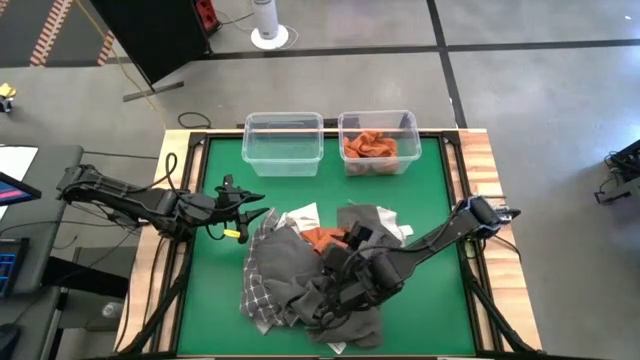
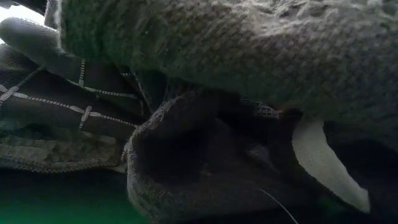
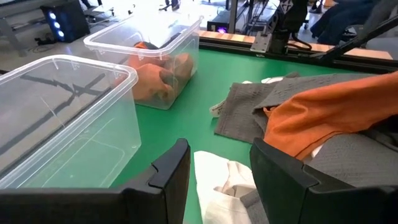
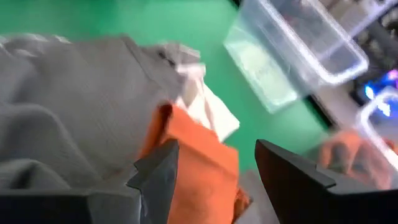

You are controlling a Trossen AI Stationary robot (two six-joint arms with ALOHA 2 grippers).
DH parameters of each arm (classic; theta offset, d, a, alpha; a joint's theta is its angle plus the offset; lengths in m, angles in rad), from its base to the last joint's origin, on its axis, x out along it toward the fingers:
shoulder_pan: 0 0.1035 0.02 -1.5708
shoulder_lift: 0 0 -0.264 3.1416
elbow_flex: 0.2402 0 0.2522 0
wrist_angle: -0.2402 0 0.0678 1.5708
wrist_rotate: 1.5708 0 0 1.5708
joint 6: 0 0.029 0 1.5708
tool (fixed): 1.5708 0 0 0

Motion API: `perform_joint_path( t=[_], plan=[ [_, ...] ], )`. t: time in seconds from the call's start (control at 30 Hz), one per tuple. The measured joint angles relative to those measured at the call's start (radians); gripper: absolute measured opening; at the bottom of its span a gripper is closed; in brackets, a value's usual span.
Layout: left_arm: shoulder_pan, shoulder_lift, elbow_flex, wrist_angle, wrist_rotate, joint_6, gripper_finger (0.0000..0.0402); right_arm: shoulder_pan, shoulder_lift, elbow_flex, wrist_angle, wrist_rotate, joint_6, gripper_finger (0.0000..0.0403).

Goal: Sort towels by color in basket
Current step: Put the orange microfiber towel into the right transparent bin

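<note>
**Room around the cell**

Grey concrete floor (image 1: 540, 90) with dark seam lines. White round-based stand (image 1: 268, 30) beyond the worktop (image 1: 215, 300), green mat in a wooden frame. Black panel (image 1: 160, 35) far left. Blue-lit equipment (image 3: 62, 22) behind.

Towels heaped on the green mat, more orange ones in a bin

The pile of towels (image 1: 320, 270) lies crumpled at the near middle of the table: dark grey cloth (image 1: 300, 265) on top, a grey-and-white checked towel (image 1: 258, 295) at its left edge, white cloth (image 1: 300, 216) poking out at the far side, and an orange towel (image 1: 322, 238) showing among the folds. More orange cloth (image 1: 372, 147) sits bunched inside the right-hand clear bin (image 1: 412, 130).
</note>
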Motion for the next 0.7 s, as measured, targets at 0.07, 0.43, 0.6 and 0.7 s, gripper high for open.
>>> perform_joint_path(
  t=[0.07,0.43,0.6,0.7],
  plan=[
    [0.000,0.000,0.000,0.001,0.000,-0.001,0.0160,-0.005,0.023,0.000,-0.049,0.005,0.051,0.0256],
    [0.000,0.000,0.000,-0.003,0.000,-0.006,0.0160,-0.046,0.070,-0.003,-0.084,-0.089,0.104,0.0168],
    [0.000,0.000,0.000,-0.004,0.000,-0.006,0.0160,-0.054,0.069,-0.003,-0.108,-0.106,0.086,0.0037],
    [0.000,0.000,0.000,-0.005,0.000,-0.002,0.0160,-0.059,0.068,-0.003,-0.121,-0.122,0.073,0.0018]
  ],
)
